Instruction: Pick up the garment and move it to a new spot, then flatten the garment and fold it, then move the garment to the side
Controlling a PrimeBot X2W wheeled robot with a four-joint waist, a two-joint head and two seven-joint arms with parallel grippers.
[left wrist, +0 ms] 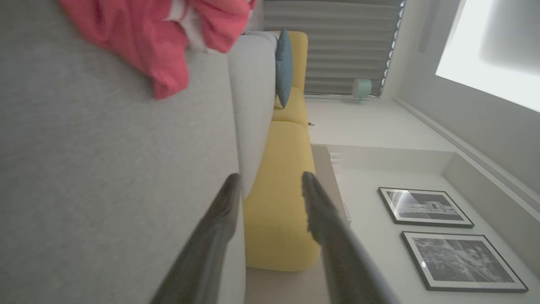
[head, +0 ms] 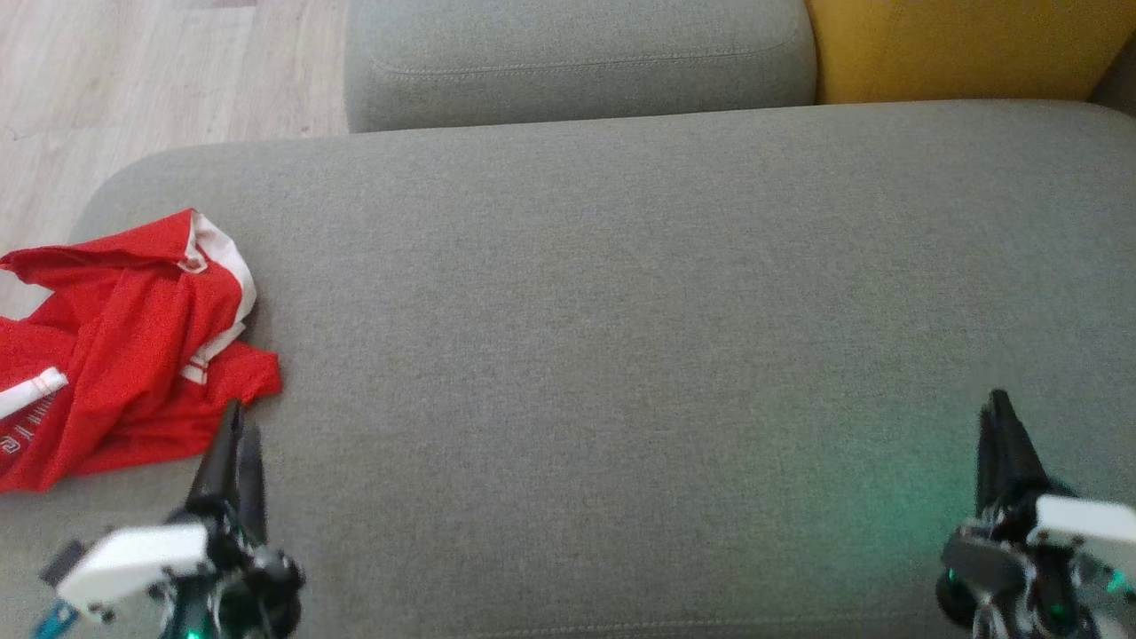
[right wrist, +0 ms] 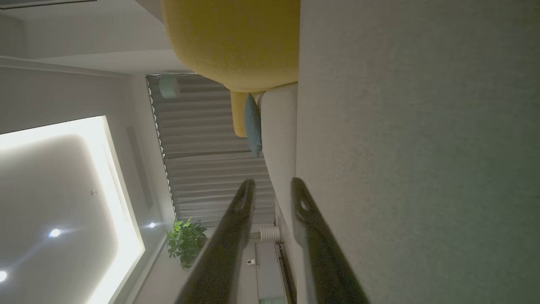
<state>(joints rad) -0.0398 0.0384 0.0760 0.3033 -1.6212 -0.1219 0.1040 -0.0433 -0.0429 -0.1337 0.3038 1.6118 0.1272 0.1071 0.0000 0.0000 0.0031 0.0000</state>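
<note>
Fingers (left wrist: 219,228) of left gripper (head: 241,419) parted with a clear gap, nothing between them; poised over left front of grey sofa seat (head: 621,311). Red garment (head: 124,355), white-trimmed, lies crumpled at seat's left end, near those fingers, not touching. Right gripper (head: 998,401) at seat's right front, fingers (right wrist: 228,236) narrowly parted, empty. Yellow cushion (head: 958,44) beyond seat's far right corner.

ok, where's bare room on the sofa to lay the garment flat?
Free: grey fabric sofa seat, middle and right, between the crumpled red white-trimmed garment and the right gripper, back to the grey cushion. Crowded: left end, where the garment lies by the left gripper.
</note>
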